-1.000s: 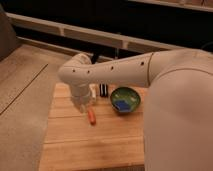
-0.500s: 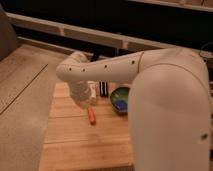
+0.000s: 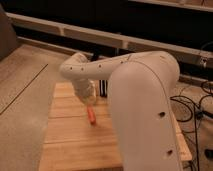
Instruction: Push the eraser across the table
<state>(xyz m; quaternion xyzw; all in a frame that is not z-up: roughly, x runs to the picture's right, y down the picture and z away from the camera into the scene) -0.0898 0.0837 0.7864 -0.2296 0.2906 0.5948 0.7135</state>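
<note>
Because the bulky white robot arm (image 3: 145,100) hides much of the honey-coloured plank wooden table (image 3: 70,140), a push could run blind. The pale gripper (image 3: 88,94), wide or narrow I cannot tell, hangs just beside the small orange-red oblong eraser (image 3: 92,116), which might skid sideways.

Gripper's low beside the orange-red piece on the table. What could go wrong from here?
The gripper hangs close to the dark upright item behind it; a sideways sweep could knock that over. The arm hides much of the table, so pushing the orange-red piece toward it goes blind.
</note>
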